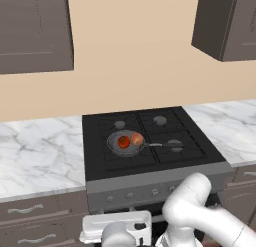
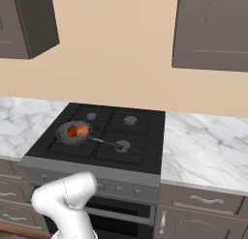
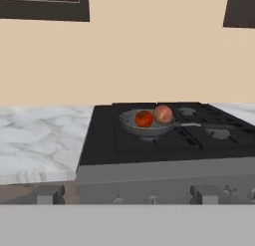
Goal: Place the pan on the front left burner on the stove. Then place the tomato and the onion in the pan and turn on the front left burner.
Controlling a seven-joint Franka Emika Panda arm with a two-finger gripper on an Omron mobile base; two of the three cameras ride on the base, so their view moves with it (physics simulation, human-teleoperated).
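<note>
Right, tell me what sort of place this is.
A rendered home kitchen, by the look: a black four-burner stove set between marble counters, brown wall cabinets above, and a pan holding produce.

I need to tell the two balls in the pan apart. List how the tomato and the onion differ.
Colour: the tomato is deep glossy red-orange; the onion is paler, orange-pink.
Size: the onion looks slightly bigger than the tomato.
Place: in the hand view the tomato sits to the left, the onion to the right, nearer the handle.
Shared: both are round and lie side by side in the pan.
</note>
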